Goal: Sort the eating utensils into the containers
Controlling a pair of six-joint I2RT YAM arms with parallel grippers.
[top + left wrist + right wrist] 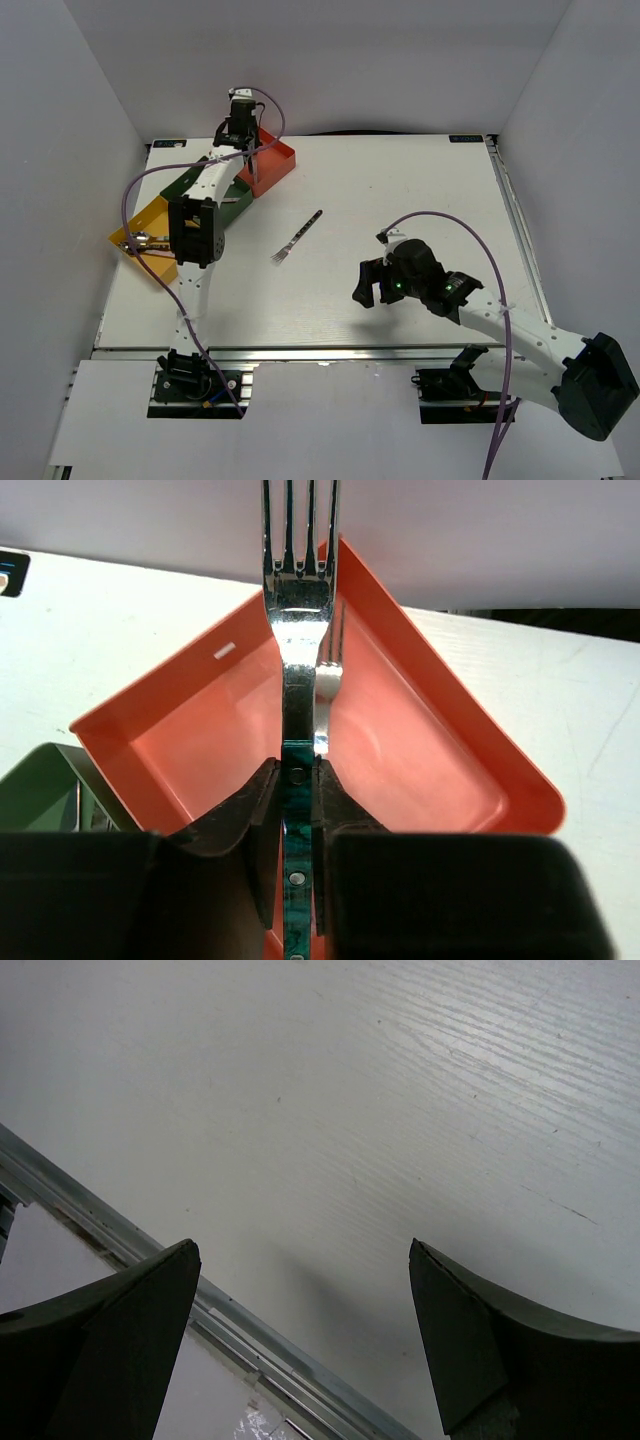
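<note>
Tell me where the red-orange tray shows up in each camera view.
Top external: the red-orange tray sits upper left of centre.
Left wrist: the tray fills the middle, behind the fork clamped in the left gripper.
Right wrist: not in it.
Shared landmark: the dark green tray beside it, seen at the lower left edge of the left wrist view.

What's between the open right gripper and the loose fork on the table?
Nothing: in the top view, only bare white table separates the right gripper from the slim metal fork with a dark handle.
</note>
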